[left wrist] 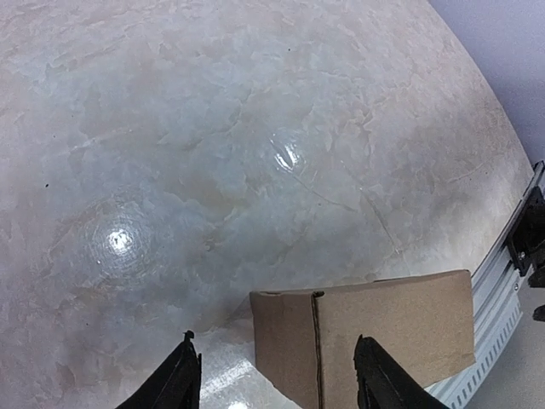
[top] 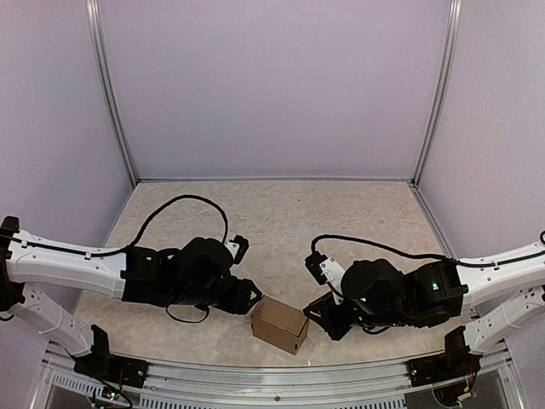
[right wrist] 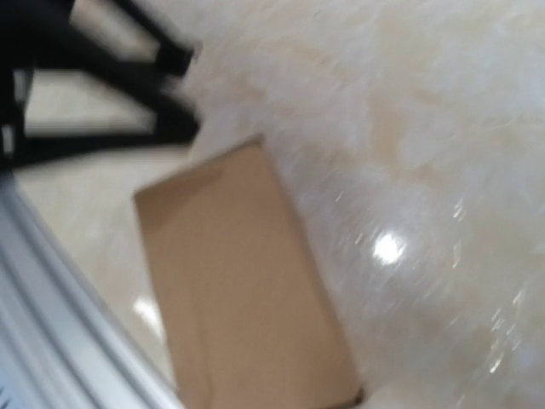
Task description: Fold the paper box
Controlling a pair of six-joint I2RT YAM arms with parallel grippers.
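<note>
The paper box (top: 279,324) is a small, closed, squarish brown cardboard box standing on the table near the front edge, between the two arms. My left gripper (top: 252,296) is at the box's left upper corner. In the left wrist view the left gripper (left wrist: 277,381) is open, its black fingertips (left wrist: 184,379) wide apart, and the box (left wrist: 383,328) lies just ahead, partly between them. My right gripper (top: 318,310) is close to the box's right side. The right wrist view is blurred; it shows the box (right wrist: 243,298) but not its own fingers.
The marble-patterned table (top: 281,213) is walled by pale panels at the back and sides. An aluminium rail (top: 272,375) runs along the front edge just in front of the box, also showing in the left wrist view (left wrist: 502,298). The left gripper's black fingers (right wrist: 128,81) show in the right wrist view.
</note>
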